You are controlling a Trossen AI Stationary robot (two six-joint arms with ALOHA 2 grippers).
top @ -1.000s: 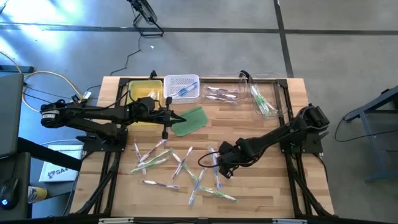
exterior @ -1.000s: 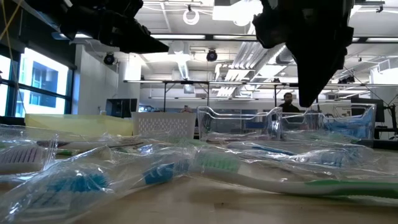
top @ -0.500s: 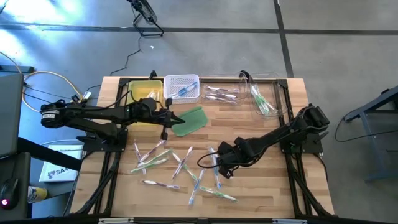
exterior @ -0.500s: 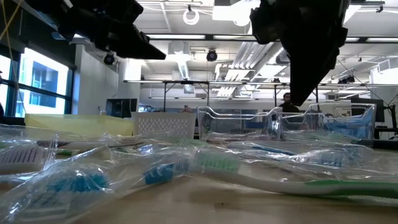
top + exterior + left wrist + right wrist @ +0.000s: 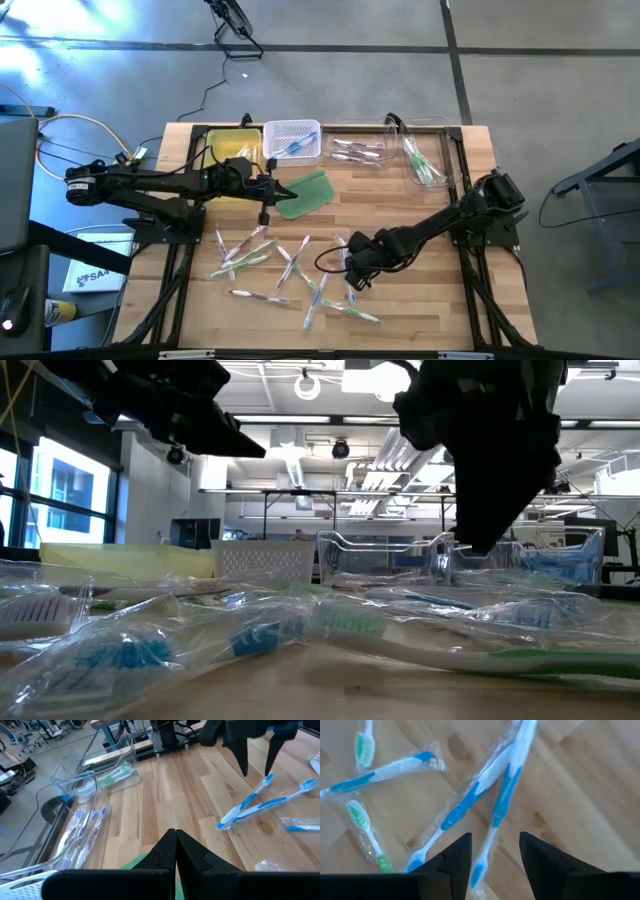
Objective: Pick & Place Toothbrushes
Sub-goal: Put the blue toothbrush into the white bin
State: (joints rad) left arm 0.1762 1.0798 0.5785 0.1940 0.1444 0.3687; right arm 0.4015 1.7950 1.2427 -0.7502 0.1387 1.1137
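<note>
1. On the left, our left gripper (image 5: 266, 186) is pinched shut on nothing and hovers over the edge of the green pad (image 5: 304, 194), near the yellow tray (image 5: 228, 146). It waits. The risk here is small, but if we swing it toward the pile while the other arm works, the two arms could meet.

2. In the middle, the toothbrushes (image 5: 290, 275) lie scattered on the wooden table (image 5: 400, 210), many in clear wrappers, some crossing each other. We judge the wrappers slippery, so a shallow pinch may catch film only and let the brush slide out on the lift.

3. To the right of the pile, our right gripper (image 5: 495, 855) stands with its fingers (image 5: 455, 857) parted and empty, poised just above two blue-and-white toothbrushes (image 5: 485, 800) that lie side by side, touching. If we close here, we may take both, or nudge one aside.

4. Farther right and at the back, the clear bins (image 5: 425, 155) already hold some brushes. A brush gripped off its middle could tilt and hit a bin wall.
</note>
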